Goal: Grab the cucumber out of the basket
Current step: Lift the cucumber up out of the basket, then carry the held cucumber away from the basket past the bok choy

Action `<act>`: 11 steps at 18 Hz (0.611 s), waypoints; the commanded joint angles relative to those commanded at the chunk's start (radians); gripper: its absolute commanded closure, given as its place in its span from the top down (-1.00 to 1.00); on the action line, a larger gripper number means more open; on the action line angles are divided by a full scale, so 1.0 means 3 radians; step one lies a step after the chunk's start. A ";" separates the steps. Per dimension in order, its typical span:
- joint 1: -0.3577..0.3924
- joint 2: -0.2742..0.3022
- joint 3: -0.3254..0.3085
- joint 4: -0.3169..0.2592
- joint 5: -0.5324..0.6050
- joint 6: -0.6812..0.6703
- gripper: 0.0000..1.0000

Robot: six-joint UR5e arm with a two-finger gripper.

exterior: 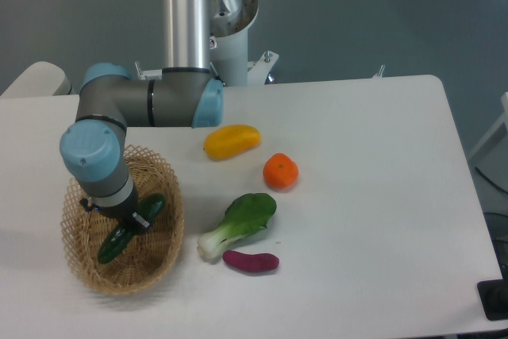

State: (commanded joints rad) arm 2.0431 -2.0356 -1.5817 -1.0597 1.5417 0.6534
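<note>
**Our Pincer Is Down on the Cucumber**

We are low inside the basket, which sits near the front left corner of the tabletop. The cucumber lies in the basket. It is dark green and shiny. Its long side runs on a slant, from the front left up to the back right.

Our pincer is right over the middle of the cucumber. We see one green end poke out on each side of it. So the cucumber is not off to any side of us. It is just under us, and we cross it the short way.

We cannot tell if the pincer is wide or tight. Our own arm hides the fingers. We cannot say if it holds the cucumber yet.

We think the next move is to squeeze, if we have not, and then go straight up. The basket wall is close, so we should lift slowly.

Out on the tabletop lie a yellow mango, an orange, a bok choy and a purple sweet potato.
</note>
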 joint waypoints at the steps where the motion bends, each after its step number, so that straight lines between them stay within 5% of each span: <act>1: 0.0056 0.0000 0.0061 -0.0092 0.0000 0.0056 -0.80; 5: 0.0307 -0.0005 0.0358 -0.0562 -0.0030 0.0398 -0.79; 11: 0.0802 -0.0076 0.0644 -0.0630 -0.0184 0.1057 -0.79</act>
State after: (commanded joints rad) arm 2.2838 -2.0585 -1.3883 -1.2487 1.4864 0.9705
